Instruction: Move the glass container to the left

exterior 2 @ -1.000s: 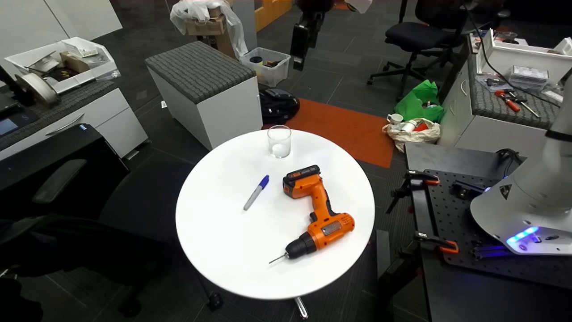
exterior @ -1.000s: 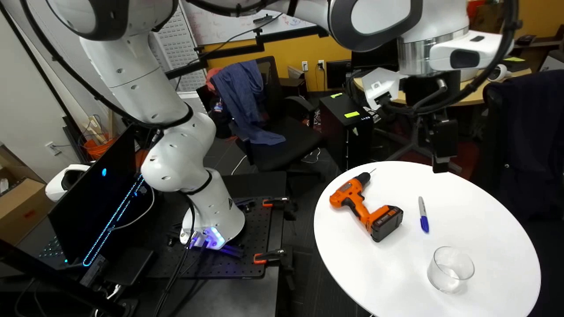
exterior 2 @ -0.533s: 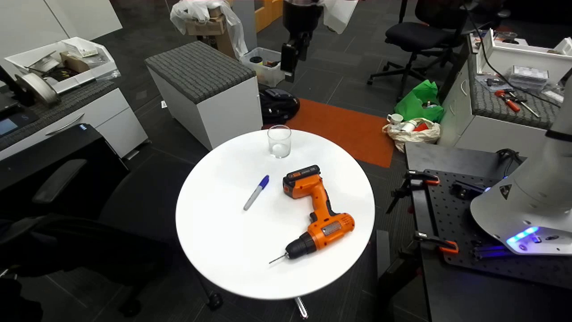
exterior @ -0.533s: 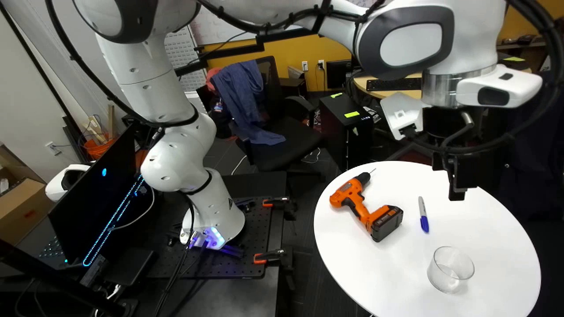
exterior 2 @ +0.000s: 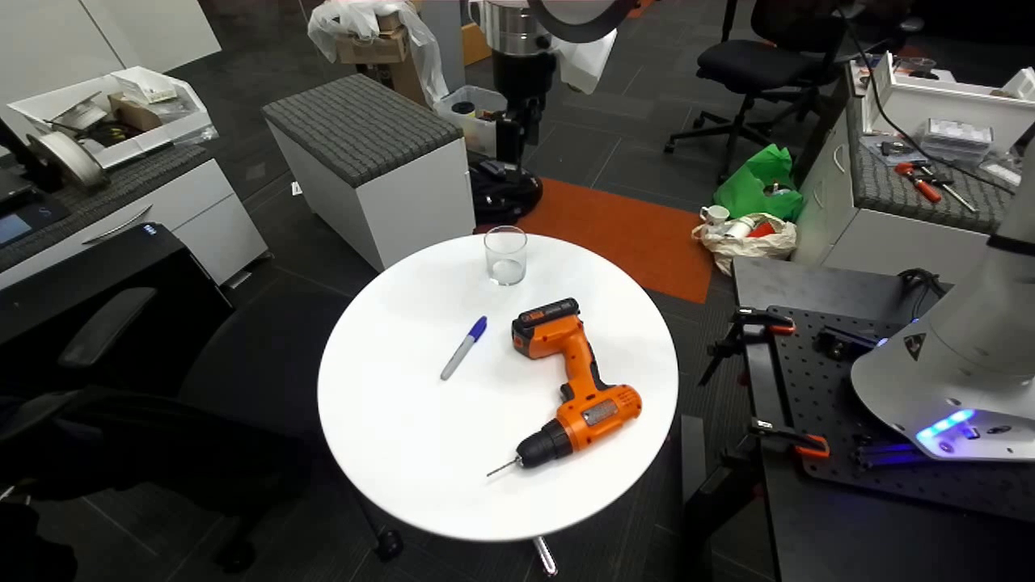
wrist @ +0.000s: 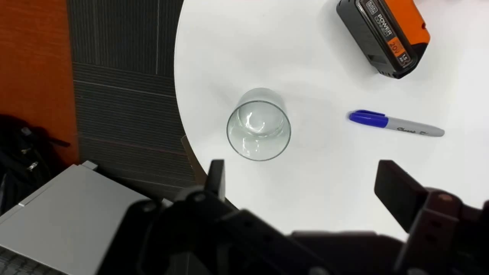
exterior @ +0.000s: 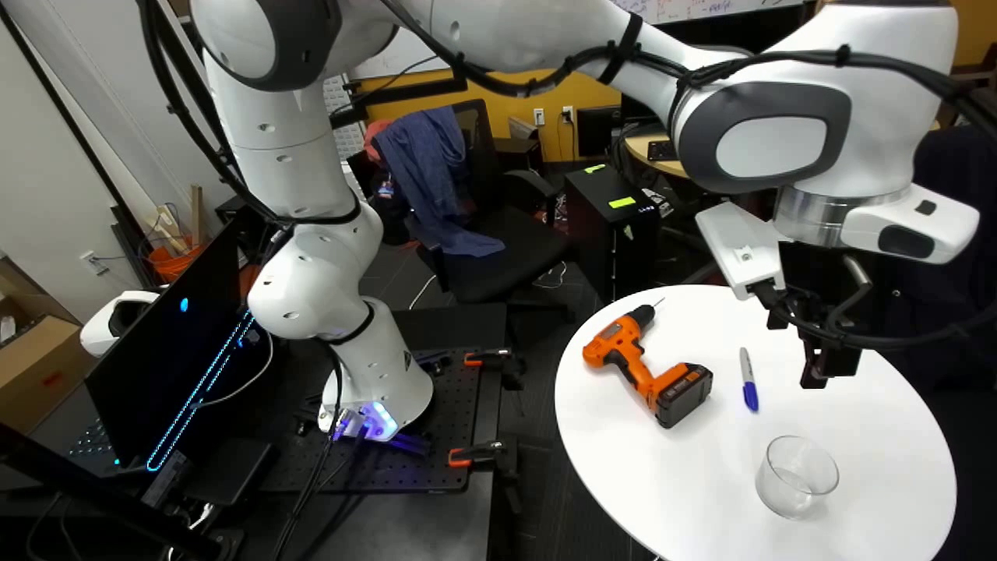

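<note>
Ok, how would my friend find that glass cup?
Find the round white table. Near its edge, off the capped end of the marker, stands the glass cup. It's the only see-through thing on top: the marker is grey and blue, the drill orange and black.

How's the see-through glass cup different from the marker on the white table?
The glass cup is clear, but the marker is gray with a blue cap. The glass cup stands upright with its open top facing up, while the marker lies on its side. The glass cup is round and wide; the marker is long and thin. Both rest on the white table.
</note>
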